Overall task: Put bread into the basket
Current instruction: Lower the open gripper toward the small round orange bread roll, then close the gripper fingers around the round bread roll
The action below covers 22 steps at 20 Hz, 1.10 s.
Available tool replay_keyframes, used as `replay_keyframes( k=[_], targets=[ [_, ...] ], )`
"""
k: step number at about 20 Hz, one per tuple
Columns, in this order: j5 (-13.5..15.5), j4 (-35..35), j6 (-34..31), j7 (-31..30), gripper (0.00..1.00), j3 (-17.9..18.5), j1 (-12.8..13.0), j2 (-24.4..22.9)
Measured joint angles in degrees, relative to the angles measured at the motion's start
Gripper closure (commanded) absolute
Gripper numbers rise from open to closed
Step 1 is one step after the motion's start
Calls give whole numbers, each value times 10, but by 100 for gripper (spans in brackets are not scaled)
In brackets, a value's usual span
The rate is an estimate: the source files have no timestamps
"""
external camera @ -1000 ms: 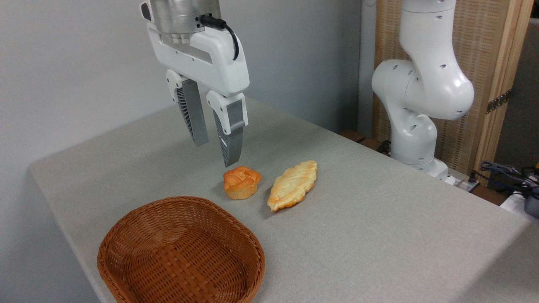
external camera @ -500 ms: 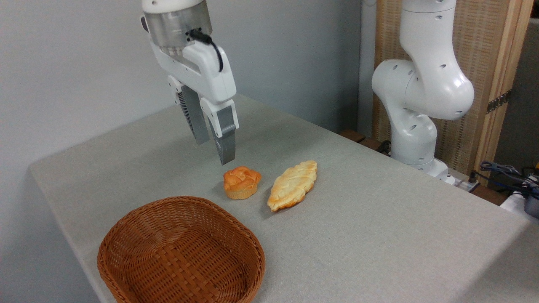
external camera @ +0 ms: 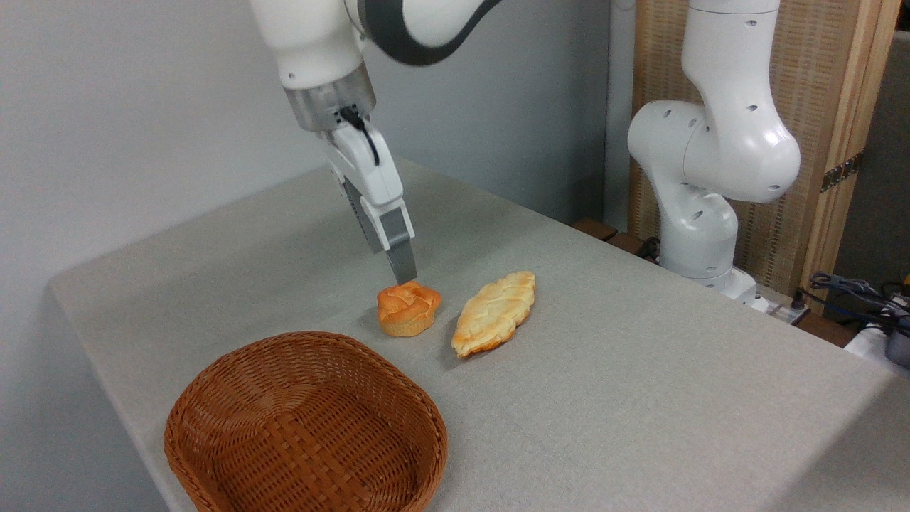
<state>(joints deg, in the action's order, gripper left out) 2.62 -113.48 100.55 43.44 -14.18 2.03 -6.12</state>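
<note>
The bread, a small round knotted bun with an orange-golden top, sits on the grey table near its middle. My gripper hangs tilted above the bun's far top edge, its tips still several centimetres above the crust. I see it edge-on, so the near finger hides most of the far one; nothing is held between them. The basket, shallow reddish-brown wicker, stands empty at the front left, a short way in front of the bun.
A longer pale-yellow scored pastry lies just right of the bun. The arm's white base rises at the table's far right, with cables beyond it. The table's left edge runs close beside the basket.
The gripper has turned about its axis from showing two spread fingers to edge-on. It has come down and slightly right, ending above the bun. Bun, pastry and basket have not moved.
</note>
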Motion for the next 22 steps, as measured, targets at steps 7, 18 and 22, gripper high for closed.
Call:
replay_keyframes(
  k=[7,18,22],
  targets=[
    [-29,-83,94,0,0,-29,0,5],
    [-40,-96,115,1,75,-48,1,31],
    [-40,-96,115,1,82,-49,1,34]
  ],
)
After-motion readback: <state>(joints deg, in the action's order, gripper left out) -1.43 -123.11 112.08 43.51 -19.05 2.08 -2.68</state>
